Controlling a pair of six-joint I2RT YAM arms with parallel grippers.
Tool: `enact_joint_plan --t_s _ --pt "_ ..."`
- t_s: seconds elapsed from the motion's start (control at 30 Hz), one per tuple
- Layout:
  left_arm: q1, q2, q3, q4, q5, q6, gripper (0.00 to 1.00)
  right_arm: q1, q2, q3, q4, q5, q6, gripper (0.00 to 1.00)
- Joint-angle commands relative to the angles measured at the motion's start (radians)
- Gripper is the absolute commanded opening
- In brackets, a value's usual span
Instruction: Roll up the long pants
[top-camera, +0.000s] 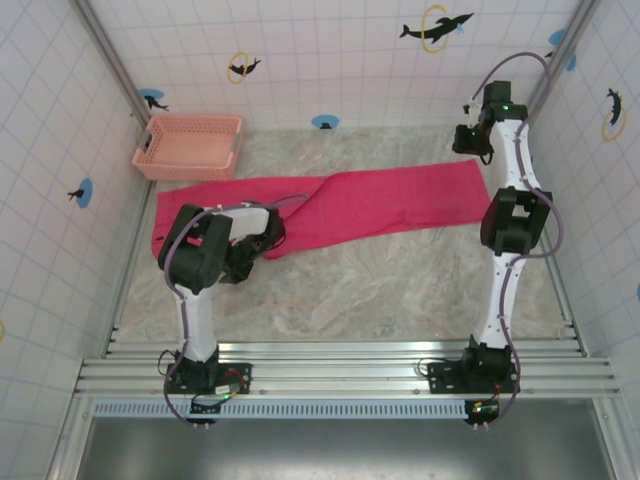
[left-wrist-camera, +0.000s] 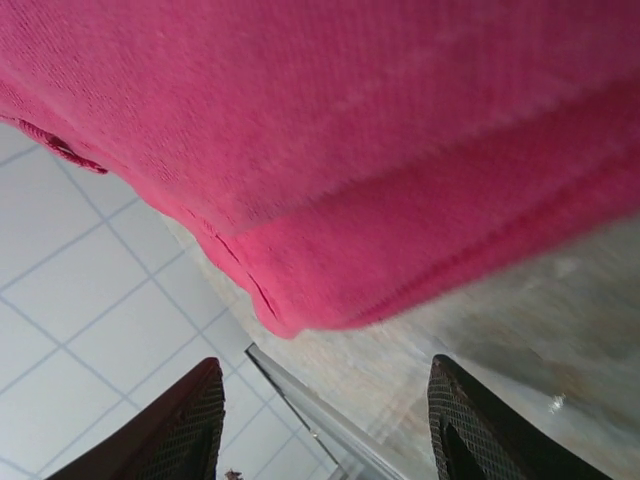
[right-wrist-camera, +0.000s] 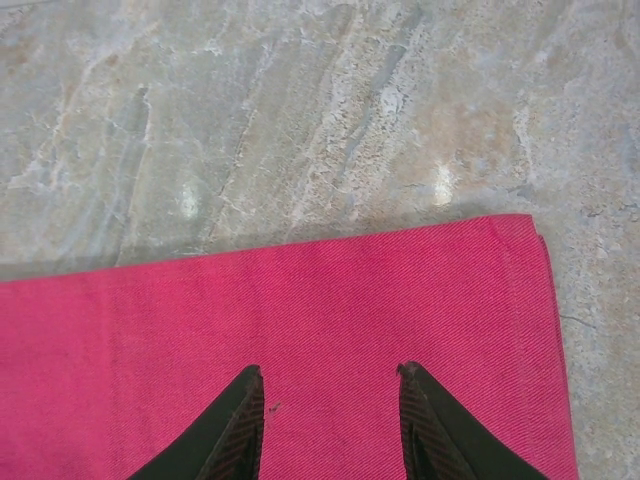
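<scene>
Marbled tabletop (top-camera: 400, 290) bears the long pants (top-camera: 400, 200) between tiled walls (top-camera: 330, 60).

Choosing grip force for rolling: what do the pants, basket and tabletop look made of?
Pants: soft matte woven cloth, with fine diagonal ribbing and a stitched hem. Basket: probably rigid plastic, with smooth moulded lattice walls. Tabletop: hard stone-look surface, veined grey-beige with faint glints; real stone or printed laminate, unclear.

COLOURS AND PATTERNS

The long pants (top-camera: 400, 200) are plain bright magenta-pink. The basket (top-camera: 188, 146) is pale salmon-pink with a lattice pattern. The table (top-camera: 380, 290) is marbled grey and beige. The walls (top-camera: 330, 60) are white tile with black dolphin decals, blue discs and yellow rings.
</scene>
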Motion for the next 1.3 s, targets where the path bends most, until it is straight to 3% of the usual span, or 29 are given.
enact_joint_plan --t_s 0.0,0.1,0.2,0.33,0.4,0.57,0.97,1.27 --pt "0.032 0.058 0.014 0.031 -0.042 -0.017 0.54 -0.004 -0.077 -0.021 0.023 -0.031 -0.015 0.39" --pt "0.056 0.083 0.035 0.038 -0.06 0.014 0.48 0.002 -0.092 -0.03 0.022 -0.026 -0.03 0.39" --pt "0.075 0.088 0.048 0.045 -0.071 0.032 0.26 0.011 -0.102 -0.037 0.018 -0.017 -0.049 0.39" --pt "0.086 0.092 0.061 0.057 -0.078 0.057 0.15 0.025 -0.101 -0.056 0.015 -0.002 -0.074 0.39" --pt "0.087 0.086 0.063 0.062 -0.078 0.067 0.0 0.033 -0.128 -0.07 0.016 0.008 -0.084 0.39" --pt "0.089 0.037 0.089 0.03 -0.088 0.078 0.0 0.048 -0.159 -0.106 0.017 0.025 -0.107 0.39" --pt "0.155 -0.235 0.177 -0.027 -0.095 0.129 0.0 0.047 -0.254 -0.264 0.055 0.028 -0.125 0.39" --pt "0.276 -0.163 0.559 -0.069 -0.098 0.254 0.0 0.067 -0.363 -0.464 0.104 0.037 -0.143 0.4"
